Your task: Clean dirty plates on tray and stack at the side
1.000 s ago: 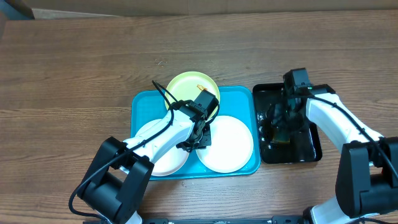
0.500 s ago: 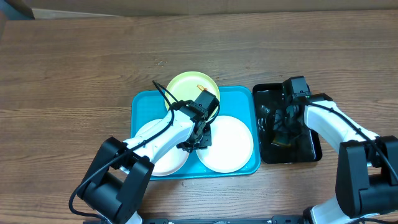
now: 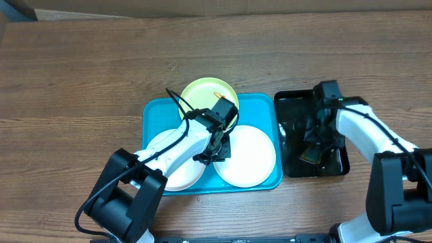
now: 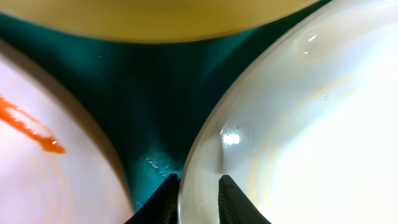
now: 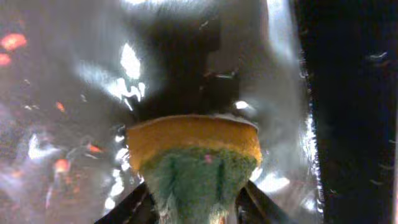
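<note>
The turquoise tray (image 3: 151, 112) holds three plates. The yellow-green plate (image 3: 202, 94) lies at its far edge, one white plate (image 3: 172, 169) at the left and another white plate (image 3: 251, 156) at the right. My left gripper (image 3: 219, 150) is partly open at the near-left rim of the right white plate (image 4: 311, 124), one finger on each side (image 4: 198, 199). The left white plate (image 4: 37, 180) bears an orange smear. My right gripper (image 3: 314, 150) is shut on a yellow-and-green sponge (image 5: 196, 162) over the wet black tray (image 5: 74, 74).
The black tray (image 3: 341, 165) stands just right of the turquoise tray. Bare wooden table (image 3: 81, 74) lies all around. The yellow-green plate carries a small orange mark (image 3: 216, 94) at its far side.
My right gripper has shifted a little to the right and nearer inside the black tray with the sponge. My left arm has not moved.
</note>
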{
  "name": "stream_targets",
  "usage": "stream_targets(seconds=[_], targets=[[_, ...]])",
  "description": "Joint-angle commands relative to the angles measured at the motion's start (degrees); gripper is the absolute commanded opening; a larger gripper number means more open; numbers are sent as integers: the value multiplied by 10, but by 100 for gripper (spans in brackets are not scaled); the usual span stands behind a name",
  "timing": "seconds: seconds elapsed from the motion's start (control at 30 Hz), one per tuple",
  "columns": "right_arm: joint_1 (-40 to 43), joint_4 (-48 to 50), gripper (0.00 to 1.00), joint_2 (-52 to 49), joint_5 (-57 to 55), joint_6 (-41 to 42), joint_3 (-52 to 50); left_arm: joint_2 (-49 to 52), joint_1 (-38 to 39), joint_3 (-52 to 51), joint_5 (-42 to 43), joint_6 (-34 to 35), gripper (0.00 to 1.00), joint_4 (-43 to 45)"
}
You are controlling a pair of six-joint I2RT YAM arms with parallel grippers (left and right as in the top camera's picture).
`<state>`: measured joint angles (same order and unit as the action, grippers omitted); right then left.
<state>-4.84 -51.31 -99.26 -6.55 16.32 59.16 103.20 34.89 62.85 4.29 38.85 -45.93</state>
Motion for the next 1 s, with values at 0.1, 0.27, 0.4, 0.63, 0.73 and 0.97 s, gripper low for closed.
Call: stream_targets(seconds=[0.1, 0.27, 0.4, 0.63, 0.73, 0.97], targets=[[4, -17, 56, 3, 20, -2, 56, 4, 15, 7, 13, -5, 22, 6], [4, -38, 65, 3, 24, -2, 81, 4, 18, 7, 11, -5, 24, 8], [4, -48, 64, 3, 24, -2, 93, 4, 19, 6, 10, -5, 27, 8], [5, -48, 68, 3, 75, -30, 96, 6, 23, 1, 6, -5, 25, 12], [11, -50, 74, 3, 80, -30, 99, 6, 23, 1, 6, -5, 25, 12], [71, -63, 75, 3, 164, -30, 127, 6, 23, -2, 5, -5, 32, 12]])
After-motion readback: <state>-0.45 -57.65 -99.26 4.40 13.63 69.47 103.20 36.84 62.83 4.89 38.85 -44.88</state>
